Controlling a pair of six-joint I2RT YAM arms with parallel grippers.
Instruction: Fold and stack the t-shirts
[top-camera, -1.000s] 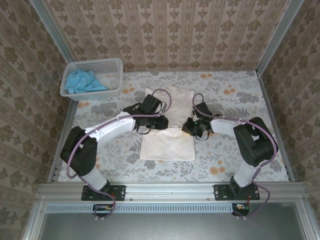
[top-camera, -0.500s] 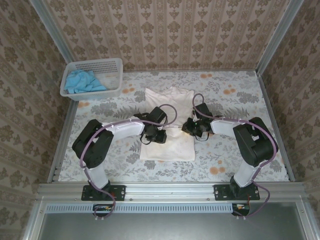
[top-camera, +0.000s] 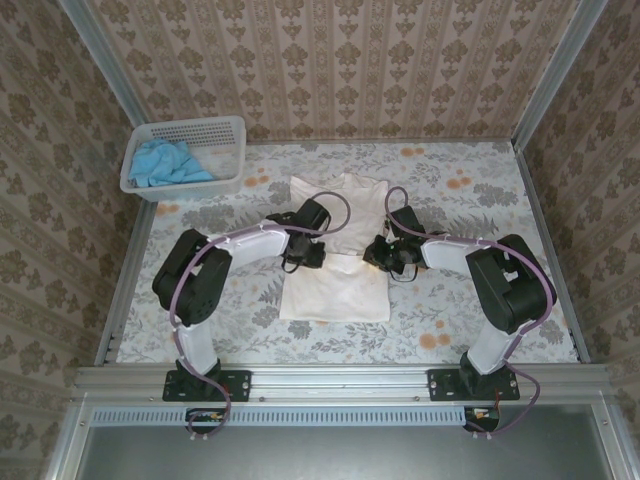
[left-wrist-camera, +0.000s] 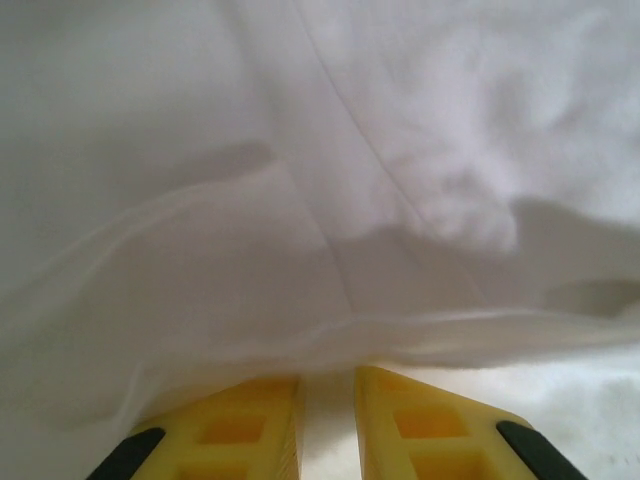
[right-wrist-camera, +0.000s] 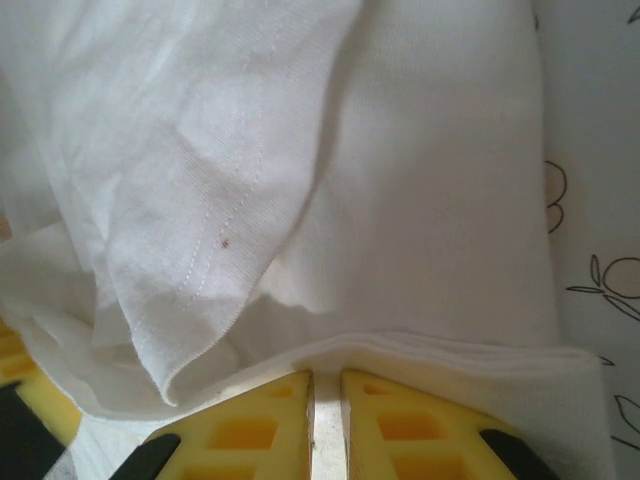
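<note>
The cream-white t-shirt (top-camera: 335, 290) lies partly folded in the middle of the floral surface (top-camera: 470, 210), a pale shape running from near to far. Its near part is a flat rectangle and its far part is more rumpled.

The left tool (top-camera: 308, 255) sits at the shirt's left edge, about halfway along. In the left wrist view its yellow fingers (left-wrist-camera: 240, 428) stand close together. White cloth fills the narrow gap between them and a soft fold drapes over their tips, but they are not pinching the shirt.

The right tool (top-camera: 382, 255) sits at the shirt's right edge, level with the left one. In the right wrist view its fingers (right-wrist-camera: 400, 420) stand slightly apart at the folded edge of the same cloth. Several stacked layers lie just past the tips, and a loose flap with a stitched hem hangs to the left.

The sky-blue t-shirt (top-camera: 165, 162) lies crumpled in the white perforated basket (top-camera: 190, 126) at the far left corner, well apart from the cream one.
</note>
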